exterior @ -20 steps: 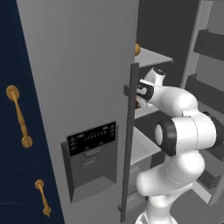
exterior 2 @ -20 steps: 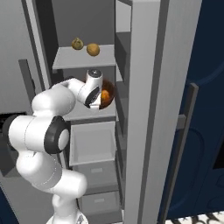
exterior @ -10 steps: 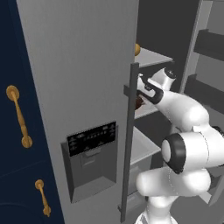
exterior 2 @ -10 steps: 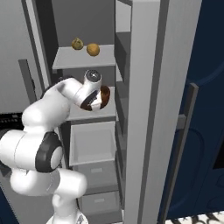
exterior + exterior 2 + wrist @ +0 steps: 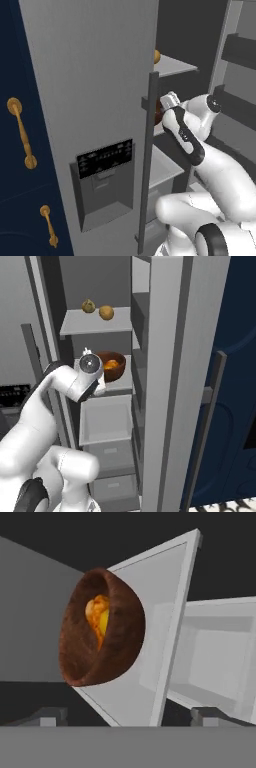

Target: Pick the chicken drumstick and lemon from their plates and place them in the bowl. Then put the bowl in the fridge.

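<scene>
No readable writing; bowl point(image 5: 110, 367) sits on fridge point(image 5: 95, 100) shelf.

a rendered home kitchen: a tall grey steel fridge point(image 5: 95, 100) stands open, with a dark dispenser panel point(image 5: 105, 157) in its door, white shelves point(image 5: 95, 321) holding food, drawers point(image 5: 107, 456) below, and navy cabinets point(image 5: 20, 200) with brass handles point(image 5: 22, 132) beside it.

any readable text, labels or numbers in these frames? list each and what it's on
No text here can be quoted.
Dispenser panel on the fridge door: rows of small pale marks, too small and blurred to read.
Bowl on the fridge shelf: no label.
Cabinet with brass handles: no writing.
Arm and gripper: no lettering visible.
</scene>
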Tool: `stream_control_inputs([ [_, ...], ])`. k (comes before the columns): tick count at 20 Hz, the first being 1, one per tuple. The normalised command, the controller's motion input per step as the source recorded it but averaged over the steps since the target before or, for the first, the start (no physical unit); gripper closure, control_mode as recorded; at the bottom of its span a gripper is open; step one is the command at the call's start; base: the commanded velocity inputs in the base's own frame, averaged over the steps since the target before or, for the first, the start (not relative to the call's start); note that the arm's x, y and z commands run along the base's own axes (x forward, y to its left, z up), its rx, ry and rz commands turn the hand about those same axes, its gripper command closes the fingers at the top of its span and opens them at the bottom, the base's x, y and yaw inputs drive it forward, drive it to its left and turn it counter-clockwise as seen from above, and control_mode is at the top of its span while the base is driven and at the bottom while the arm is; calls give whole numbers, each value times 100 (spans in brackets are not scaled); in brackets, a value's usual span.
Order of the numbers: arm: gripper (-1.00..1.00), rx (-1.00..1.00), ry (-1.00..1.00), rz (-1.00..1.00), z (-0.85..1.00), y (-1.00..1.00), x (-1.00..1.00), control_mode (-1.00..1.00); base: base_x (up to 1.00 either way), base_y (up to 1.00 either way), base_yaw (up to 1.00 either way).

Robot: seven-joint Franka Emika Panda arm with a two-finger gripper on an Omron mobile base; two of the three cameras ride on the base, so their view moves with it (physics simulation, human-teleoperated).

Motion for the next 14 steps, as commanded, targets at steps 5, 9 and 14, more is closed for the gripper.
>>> stream_control_inputs([
  [5, -100, 1, 0, -4, 74, -17, -100, -100, 0, 0, 0],
  [9, -100, 0, -1, 0, 68, 0, -100, -100, 0, 0, 0],
  [14, -100, 6, -6, 0, 86, 0, -100, -100, 0, 0, 0],
])
